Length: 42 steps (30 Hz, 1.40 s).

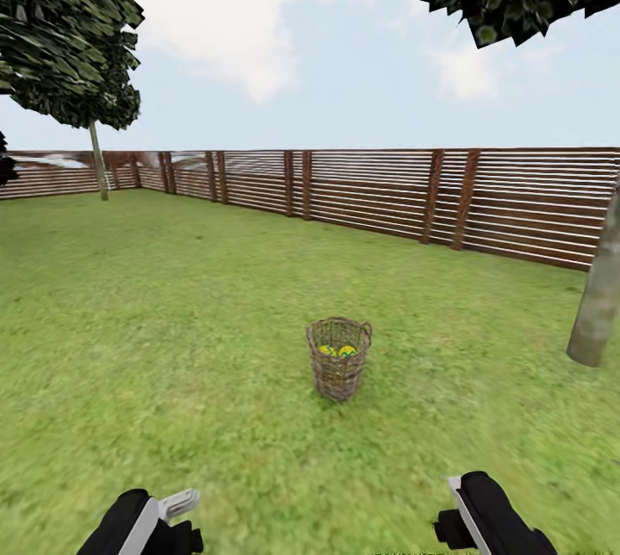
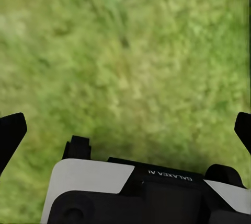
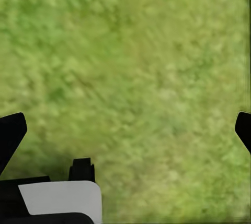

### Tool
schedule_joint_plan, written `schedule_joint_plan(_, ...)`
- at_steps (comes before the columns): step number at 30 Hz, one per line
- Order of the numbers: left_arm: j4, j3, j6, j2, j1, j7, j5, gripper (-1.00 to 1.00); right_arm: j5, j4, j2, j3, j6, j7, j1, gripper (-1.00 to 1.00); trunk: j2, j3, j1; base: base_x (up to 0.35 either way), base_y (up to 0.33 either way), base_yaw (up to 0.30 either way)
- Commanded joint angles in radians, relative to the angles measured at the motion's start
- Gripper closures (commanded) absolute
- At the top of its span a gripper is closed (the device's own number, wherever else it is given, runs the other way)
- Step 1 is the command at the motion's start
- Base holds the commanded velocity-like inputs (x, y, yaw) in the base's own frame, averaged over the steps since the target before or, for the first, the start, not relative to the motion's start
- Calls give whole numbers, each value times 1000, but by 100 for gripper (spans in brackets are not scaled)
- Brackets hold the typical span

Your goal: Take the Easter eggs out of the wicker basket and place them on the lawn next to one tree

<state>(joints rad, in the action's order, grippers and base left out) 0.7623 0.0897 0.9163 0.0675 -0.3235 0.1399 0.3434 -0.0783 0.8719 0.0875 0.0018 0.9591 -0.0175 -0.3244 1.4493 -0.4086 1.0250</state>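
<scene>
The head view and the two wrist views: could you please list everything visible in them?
wicker basket: one, brown, upright on the grass ahead.
Easter eggs: yellow, inside the basket; two visible, count uncertain.
lawn: green, everywhere underfoot.
trees: two pale trunks, near right and far left.
fence: brown slats, along the back.
left gripper: black, open, over grass.
right gripper: black, open, over grass.

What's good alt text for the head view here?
A small wicker basket stands upright on a green lawn, with yellow Easter eggs visible inside. Behind it runs a slatted wooden fence; one tree stands far left by the fence and a pale trunk rises at right. The left claw and right claw sit low in the foreground.
</scene>
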Motion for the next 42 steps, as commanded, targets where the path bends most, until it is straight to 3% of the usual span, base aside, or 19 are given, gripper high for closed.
schedule_joint_plan(1,1,1,4,0,0,9,11,-100,-8,1,0,0,4,4,-1,-100,1,-1,0,0,0,-261)
schedule_joint_plan(14,2,1,4,0,0,9,11,-100,-7,-1,0,0,6,4,-1,-100,1,7,0,0,0,-238)
schedule_joint_plan(34,2,1,4,1,0,7,11,-100,-2,-50,10,1,4,11,-1,-100,1,8,0,0,0,-9)
schedule_joint_plan(42,2,2,4,2,0,4,12,-100,-1,-47,38,-24,11,13,-1,-100,1,8,0,0,0,0)
